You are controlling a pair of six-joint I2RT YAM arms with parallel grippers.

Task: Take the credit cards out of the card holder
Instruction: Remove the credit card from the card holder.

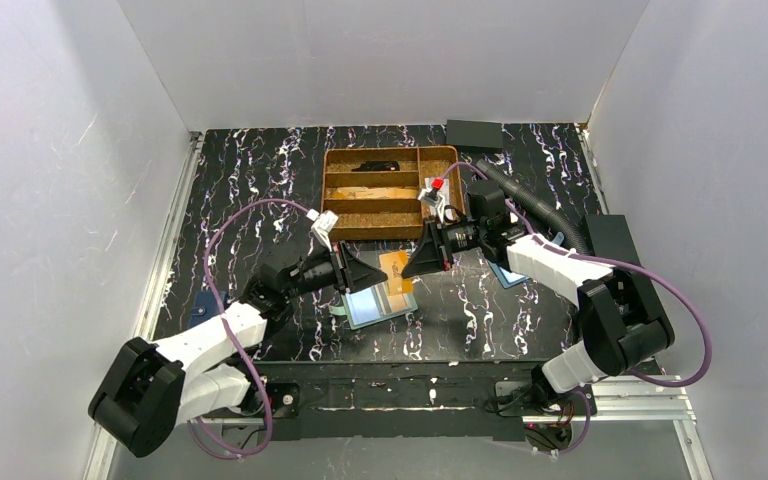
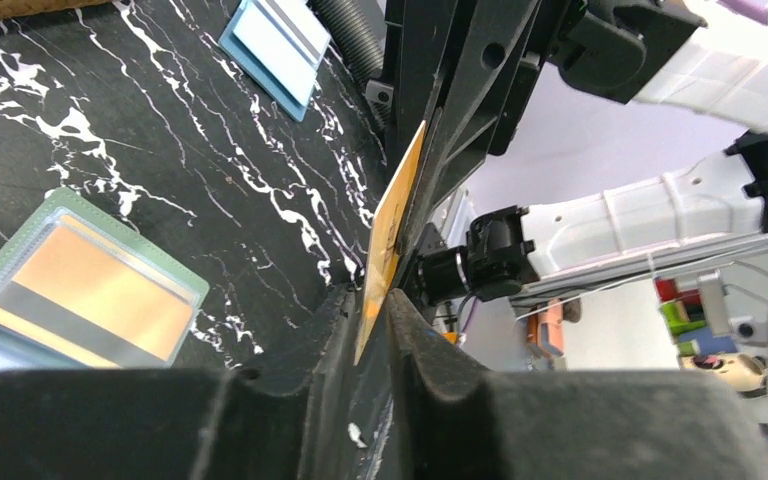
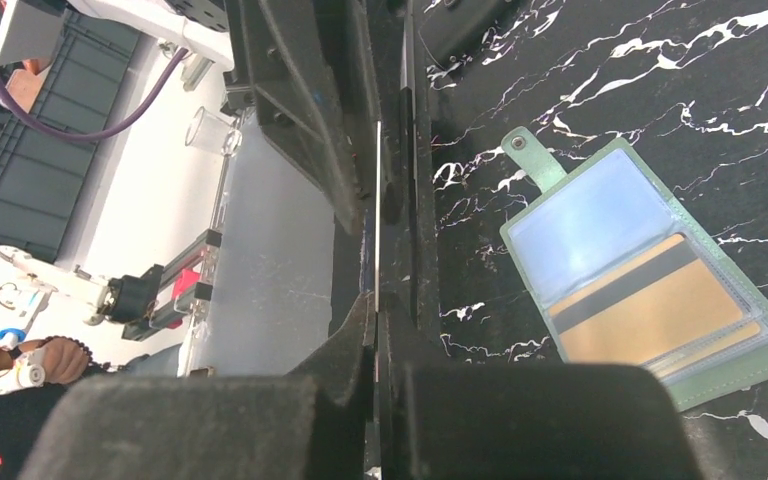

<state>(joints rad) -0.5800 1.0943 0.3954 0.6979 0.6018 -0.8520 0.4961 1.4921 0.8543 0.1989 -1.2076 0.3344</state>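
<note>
Claws: the left claw [image 2: 375, 325] and the right claw [image 3: 375, 325] meet tip to tip above the surface [image 1: 250, 200], both pinched narrow.
Grip: as far as I can see, the right claw is closed on one end of an orange card [image 2: 392, 240], and the left claw is letting go of the other. It is held broad side up between them, lifted off the surface.
Holder: the teal card holder [image 3: 590, 215] lies open and flat on the surface just under the claws, touched by neither.
Pockets: one clear pocket looks bare, and the other holds a gold card [image 3: 650, 310] with a dark stripe.
Further out: a blue holder [image 2: 275, 50] lies flat on the right arm's side, apart from the teal one. A wooden tray [image 1: 326, 195] sits beyond the claws, toward the back wall.
</note>
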